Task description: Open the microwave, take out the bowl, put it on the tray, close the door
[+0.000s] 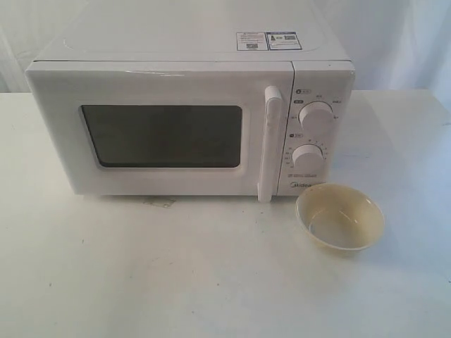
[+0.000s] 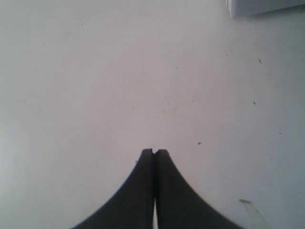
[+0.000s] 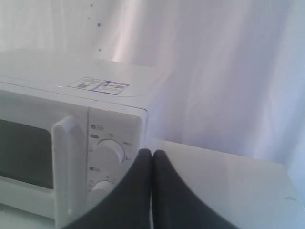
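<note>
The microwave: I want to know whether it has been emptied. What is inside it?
The microwave has its door shut, and the dark window shows nothing, so the inside is hidden. A cream bowl sits outside on the table, before the control panel.

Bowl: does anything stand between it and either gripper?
Nothing visible does. The bowl sits in the open on the table, before the microwave's dials, outside the shut door. The left gripper and right gripper, both shut, show no bowl in their views.

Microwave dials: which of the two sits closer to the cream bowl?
The lower dial. The bowl sits just below and to the right of it, while the upper dial is higher on the microwave.
</note>
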